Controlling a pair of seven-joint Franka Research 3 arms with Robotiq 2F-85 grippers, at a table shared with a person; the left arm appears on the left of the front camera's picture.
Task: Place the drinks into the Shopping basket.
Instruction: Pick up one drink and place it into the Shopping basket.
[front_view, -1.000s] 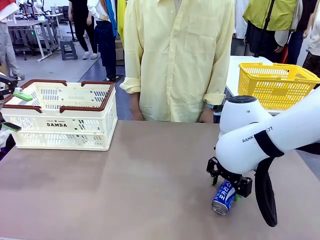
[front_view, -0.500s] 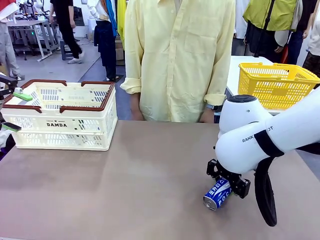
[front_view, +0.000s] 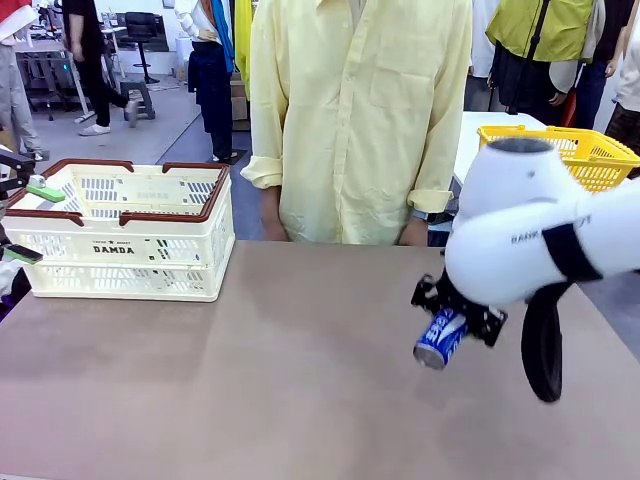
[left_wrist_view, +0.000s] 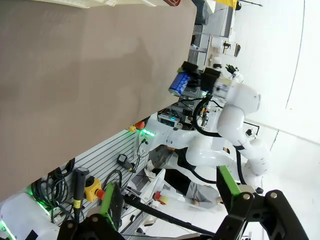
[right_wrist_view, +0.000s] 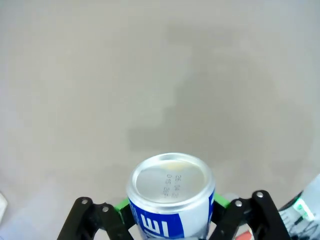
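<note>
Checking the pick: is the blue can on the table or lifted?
Lifted: blue can hangs tilted in the right gripper, clear of the table.

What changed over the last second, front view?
The right gripper closed on the blue-and-white can, which had lain on the table, and lifted it clear, tilted. The DAMDA basket, the left gripper and the person stayed put.

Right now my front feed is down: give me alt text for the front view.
The right gripper holds a blue-and-white can tilted above the table, on the robot's right. The cream shopping basket sits at the far left of the table, with a person in a yellow shirt standing behind the table.
</note>
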